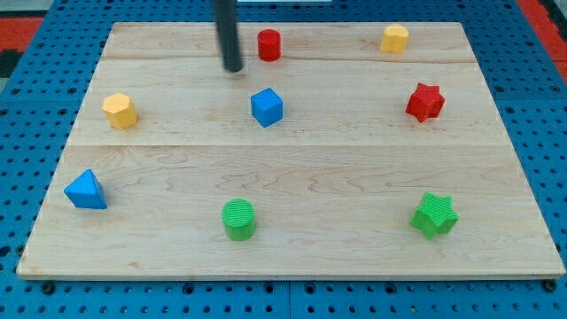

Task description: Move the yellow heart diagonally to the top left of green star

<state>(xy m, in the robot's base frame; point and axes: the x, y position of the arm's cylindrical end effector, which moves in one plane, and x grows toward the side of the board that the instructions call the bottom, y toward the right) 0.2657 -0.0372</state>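
1. The yellow heart (120, 111) lies near the board's back edge, almost straight behind the green star (434, 214), well apart from it.
2. My tip (233, 67) is a plain rod with no claw, so nothing spreads or pinches; it touches no block, just left of the red cylinder (269, 44).
3. The blue cube (267, 106) sits at 5 o'clock from my tip.
4. The wooden board (292, 257) rests on a blue pegboard (540, 115).

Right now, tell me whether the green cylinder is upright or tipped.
Upright: the green cylinder stands on end, its round face up.
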